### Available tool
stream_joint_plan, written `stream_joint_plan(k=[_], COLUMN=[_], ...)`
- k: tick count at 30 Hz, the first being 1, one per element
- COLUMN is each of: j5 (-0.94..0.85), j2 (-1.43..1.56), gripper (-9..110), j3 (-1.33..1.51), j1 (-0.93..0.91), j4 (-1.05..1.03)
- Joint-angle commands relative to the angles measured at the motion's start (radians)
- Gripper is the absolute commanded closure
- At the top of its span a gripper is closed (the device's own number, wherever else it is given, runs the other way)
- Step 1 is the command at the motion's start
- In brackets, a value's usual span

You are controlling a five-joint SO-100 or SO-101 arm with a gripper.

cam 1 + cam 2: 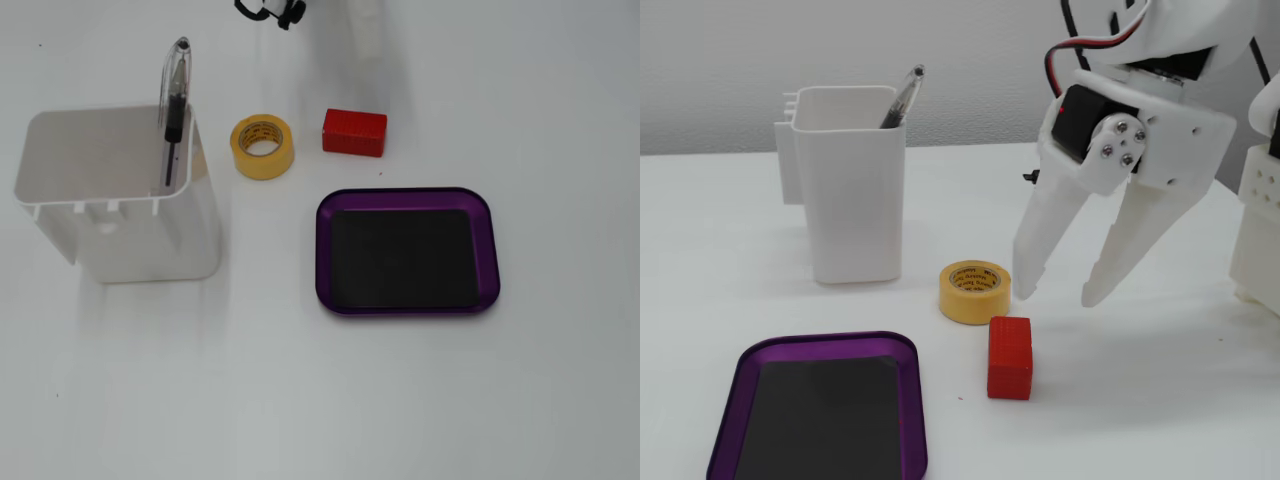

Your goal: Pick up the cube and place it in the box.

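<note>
The red cube [354,132] lies on the white table just above the box in a fixed view; it also shows in a fixed view [1010,357] standing free on the table. The box, a purple tray with a black floor [405,196], is empty; it shows at the lower left in a fixed view [820,347]. My white gripper [1055,296] hangs open and empty above the table, a little behind and to the right of the cube, touching nothing. In a fixed view only a blurred bit of the arm [372,40] shows at the top edge.
A yellow tape roll [262,146] lies just left of the cube, also in a fixed view [975,291]. A tall white bin [120,195] with a pen [174,105] stands at the left. The arm's white base [1258,230] is at the right edge.
</note>
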State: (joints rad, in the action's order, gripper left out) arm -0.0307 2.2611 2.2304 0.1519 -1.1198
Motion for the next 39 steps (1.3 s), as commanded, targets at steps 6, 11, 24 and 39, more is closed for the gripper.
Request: stream_joint_plan(k=[6, 11, 24, 39], j5=[0.091, 0.092, 0.08, 0.083], j2=[-0.321, -0.437, -0.471, -0.454], gripper=[81, 81, 81, 103], j3=[-0.273, -0.267, -0.229, -0.057], j1=[0.075, 0.015, -0.112, -0.097], j4=[-0.009, 0.002, 0.035, 0.189])
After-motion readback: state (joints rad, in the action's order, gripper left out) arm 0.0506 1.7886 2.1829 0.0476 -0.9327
